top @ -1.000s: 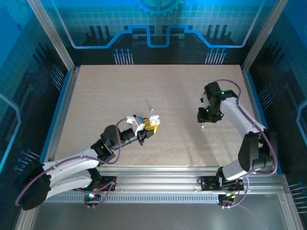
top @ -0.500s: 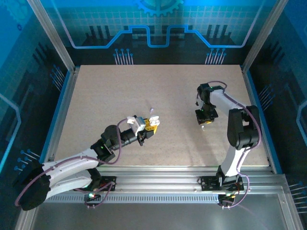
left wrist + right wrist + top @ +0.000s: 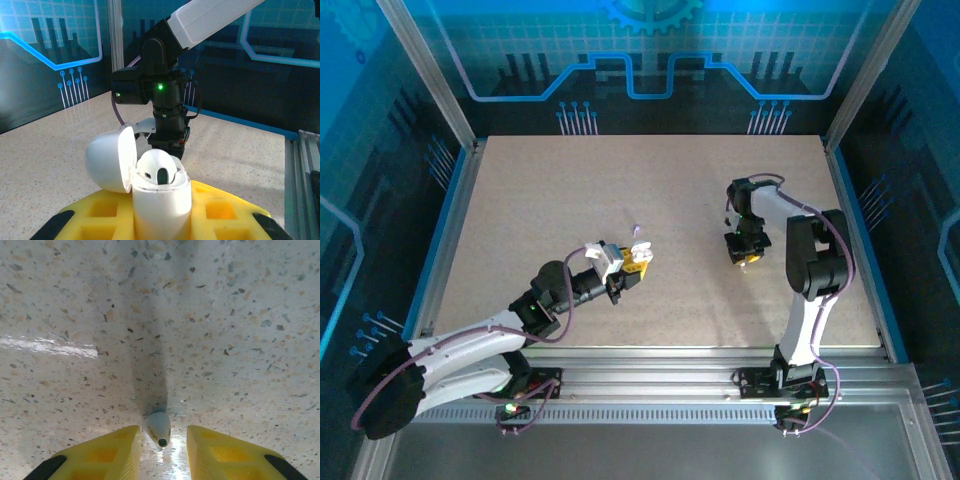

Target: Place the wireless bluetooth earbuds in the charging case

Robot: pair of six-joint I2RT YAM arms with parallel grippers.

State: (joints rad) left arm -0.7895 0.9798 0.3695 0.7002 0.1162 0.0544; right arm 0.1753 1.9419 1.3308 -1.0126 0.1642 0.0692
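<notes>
The charging case [image 3: 161, 200] is held clenched in the left claw [image 3: 632, 262], just off the centre of the counter [image 3: 540, 200] toward 7 o'clock. Its lid [image 3: 107, 160] is swung open toward 9 o'clock in the left wrist view, and one earbud [image 3: 159, 172] appears to be seated in a well. At about 3 o'clock from the counter's centre, the right claw [image 3: 161, 445] is lowered to the surface with its jaws parted. A loose earbud [image 3: 158, 427] lies on the counter between them, apparently not gripped, nearer the jaw at 9 o'clock. The piece is judged to be very light, hard and glossy, so it is likely to skid or flick out under a fast or off-centre squeeze. It would best be taken across the thicker bulb end, with gentle pressure and the stem left free for lowering into the empty well. The case, also smooth and rounded, could rotate in its grip if pressed from above, so the insertion force should be kept small.
</notes>
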